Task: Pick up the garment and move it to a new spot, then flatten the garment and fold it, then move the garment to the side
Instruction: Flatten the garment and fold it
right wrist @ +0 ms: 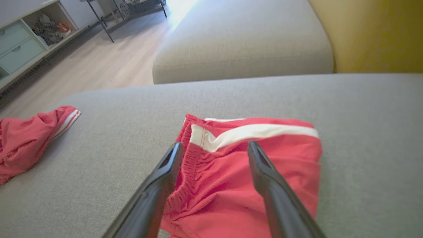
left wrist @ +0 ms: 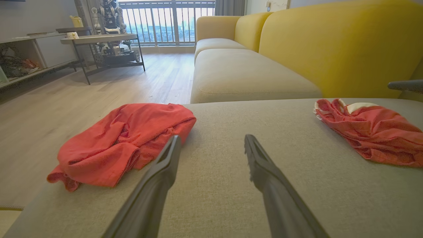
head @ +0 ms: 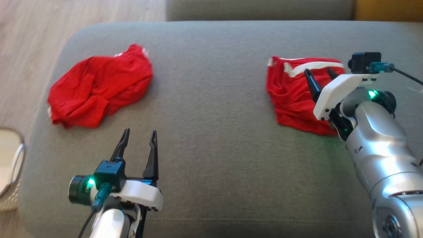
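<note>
The left gripper [head: 140, 132] is hovering nearest, over the grey cushion [head: 211, 132], fingers spread and holding nothing. Further out, the right gripper [head: 318, 70] is standing wide open over the red shorts [head: 290, 96], which are lying folded at the cushion's right. Its tips are perhaps grazing the cloth. A crumpled red garment [head: 99, 86] is lying well apart at the left.
</note>
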Robot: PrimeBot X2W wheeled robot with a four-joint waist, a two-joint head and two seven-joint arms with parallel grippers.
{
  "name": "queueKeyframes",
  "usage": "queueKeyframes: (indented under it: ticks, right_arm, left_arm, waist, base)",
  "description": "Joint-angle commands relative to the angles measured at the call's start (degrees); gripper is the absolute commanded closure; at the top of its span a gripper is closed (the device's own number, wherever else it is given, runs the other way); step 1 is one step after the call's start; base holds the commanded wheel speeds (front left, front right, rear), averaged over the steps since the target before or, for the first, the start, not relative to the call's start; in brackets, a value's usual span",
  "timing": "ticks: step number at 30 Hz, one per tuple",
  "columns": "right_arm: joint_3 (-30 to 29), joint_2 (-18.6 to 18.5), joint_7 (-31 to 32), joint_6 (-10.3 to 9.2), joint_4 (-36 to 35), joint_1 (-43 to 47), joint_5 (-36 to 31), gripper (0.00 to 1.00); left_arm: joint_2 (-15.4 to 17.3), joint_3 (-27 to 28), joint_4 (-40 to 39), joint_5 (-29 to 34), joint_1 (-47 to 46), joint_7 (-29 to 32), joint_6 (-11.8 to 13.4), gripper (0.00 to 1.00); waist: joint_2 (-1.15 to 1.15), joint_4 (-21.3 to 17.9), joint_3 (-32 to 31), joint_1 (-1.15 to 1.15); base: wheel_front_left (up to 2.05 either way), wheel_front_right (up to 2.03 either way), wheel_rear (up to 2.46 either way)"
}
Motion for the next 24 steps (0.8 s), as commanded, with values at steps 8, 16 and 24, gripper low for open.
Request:
queueKeyframes:
  ticks: [8,16,24]
  right_arm:
    - [10.78,-2.69,-8.81,-0.02,-11.38,1.90,-2.22,0.00]
    - [10.49,-5.96,-9.34,-0.02,-31.36,14.34,-3.20,0.00]
    - [3.84,-2.59,-9.36,-0.02,-46.71,29.68,-5.91,0.00]
  left_arm:
    - [0.11,4.67,-3.69,-0.37,0.05,-0.34,0.94,0.00]
    - [-0.01,7.18,-6.18,-0.92,0.62,-0.34,1.63,0.00]
    - [-0.16,7.04,-8.60,-0.04,2.57,-0.34,2.79,0.00]
  waist:
    - [0.00,-7.06,-4.09,0.00]
    - [0.00,-10.77,-4.13,0.00]
    - [0.00,-12.25,-3.85,0.00]
  base:
    - [0.00,0.00,0.00]
    - [0.00,0.00,0.00]
    - [0.00,0.00,0.00]
